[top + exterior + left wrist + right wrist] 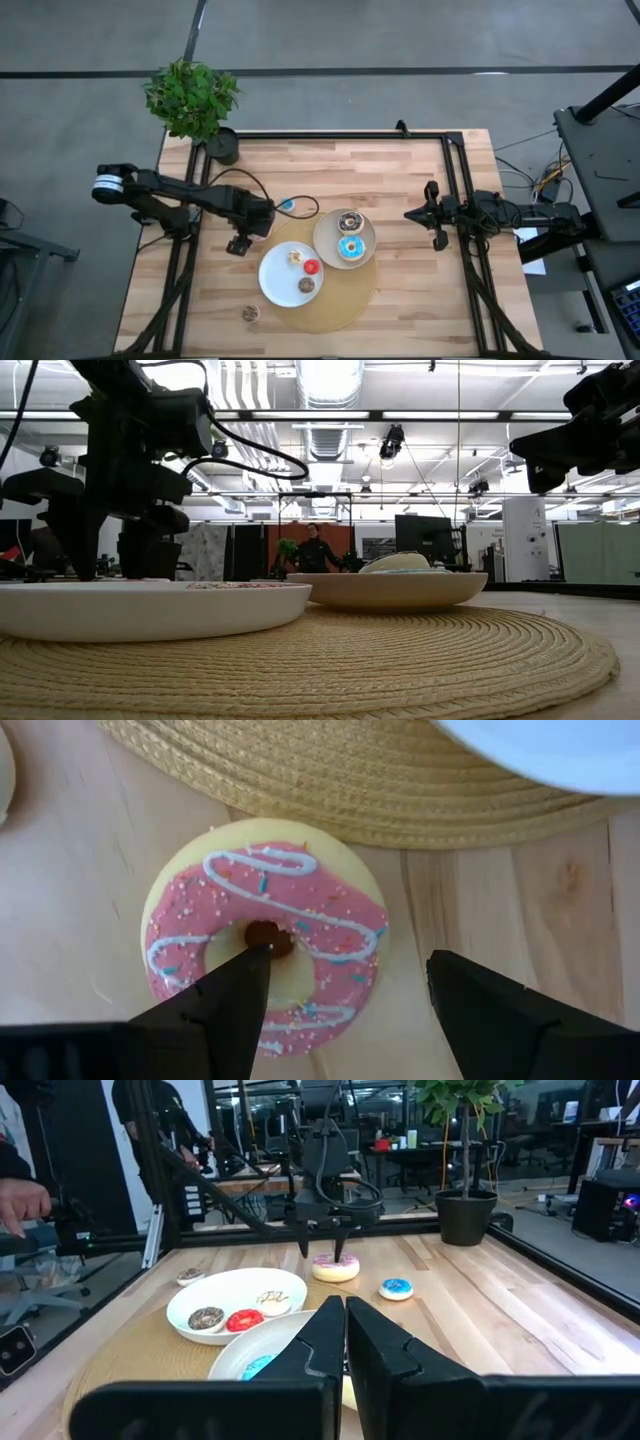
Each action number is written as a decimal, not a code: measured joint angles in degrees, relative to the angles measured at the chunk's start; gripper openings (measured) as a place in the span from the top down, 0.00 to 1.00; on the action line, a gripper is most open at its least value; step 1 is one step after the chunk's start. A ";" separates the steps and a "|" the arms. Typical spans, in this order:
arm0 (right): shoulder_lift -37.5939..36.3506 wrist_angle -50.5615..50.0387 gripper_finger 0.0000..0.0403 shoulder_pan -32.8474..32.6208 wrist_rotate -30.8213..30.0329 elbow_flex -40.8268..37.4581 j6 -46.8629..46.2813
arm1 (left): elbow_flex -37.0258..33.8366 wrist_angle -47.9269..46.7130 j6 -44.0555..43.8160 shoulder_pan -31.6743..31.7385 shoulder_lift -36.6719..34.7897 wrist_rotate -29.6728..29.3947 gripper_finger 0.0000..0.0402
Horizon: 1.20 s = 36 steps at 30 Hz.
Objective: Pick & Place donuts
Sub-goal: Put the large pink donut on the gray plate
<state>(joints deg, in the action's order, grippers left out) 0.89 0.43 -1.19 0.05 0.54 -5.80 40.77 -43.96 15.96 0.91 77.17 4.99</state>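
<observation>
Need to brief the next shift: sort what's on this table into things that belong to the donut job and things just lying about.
Job:
- pink-iced donut under open left claw
- small blue-iced donut on bare wood
- chocolate, red, cream mini donuts on white plate
- chocolate and blue donuts on beige plate
- small brown donut

Lying about:
- potted green plant
- round woven straw mat

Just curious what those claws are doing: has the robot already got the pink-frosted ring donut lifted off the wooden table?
No. The pink-frosted ring donut lies flat on the wooden table, with the left gripper open above it, one finger over its hole.
</observation>
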 joint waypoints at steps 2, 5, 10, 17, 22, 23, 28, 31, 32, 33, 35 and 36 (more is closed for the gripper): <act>0.00 0.01 0.98 0.00 0.00 0.00 0.13 | 0.00 0.40 -0.04 -0.02 0.10 0.02 0.40; 0.00 0.00 0.98 0.00 0.02 0.00 0.21 | 0.00 1.20 -0.06 -0.02 0.35 0.07 0.40; 0.00 0.00 0.98 0.00 0.00 0.00 0.14 | 0.00 1.56 -0.39 -0.08 1.20 0.17 0.40; 0.00 0.01 0.98 0.00 0.01 0.00 0.06 | -0.23 2.51 -1.33 -0.76 2.99 0.26 0.40; 0.00 0.01 0.98 0.00 0.00 0.00 0.00 | -0.28 2.95 -2.89 -0.76 3.83 0.20 0.40; 0.00 0.02 0.98 0.00 0.00 0.00 0.00 | -0.28 2.95 -3.11 -0.76 3.94 0.19 0.40; 0.00 0.00 0.98 0.00 0.00 0.00 0.20 | -0.28 3.00 -4.30 -0.76 4.28 0.00 0.41; 0.00 0.00 0.98 0.00 0.00 0.00 0.05 | -0.31 3.00 -4.34 -0.76 4.28 -0.04 0.45; 0.00 0.02 0.98 0.00 0.00 0.00 0.09 | -0.31 3.00 -4.37 -0.76 4.28 -0.04 0.46; 0.00 0.00 0.98 0.00 0.00 0.00 0.21 | -0.31 2.99 -4.38 -0.76 4.28 -0.04 0.48; 0.00 0.01 0.98 0.00 0.01 0.00 0.23 | -0.31 2.99 -4.41 -0.76 4.28 -0.07 0.51; 0.00 0.00 0.98 0.00 0.01 0.00 0.08 | -0.31 2.99 -4.41 -0.76 4.28 -0.09 0.53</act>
<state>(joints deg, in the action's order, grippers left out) 0.89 0.43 -1.19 0.07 0.54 -5.72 40.47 -40.98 11.55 0.14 81.45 4.91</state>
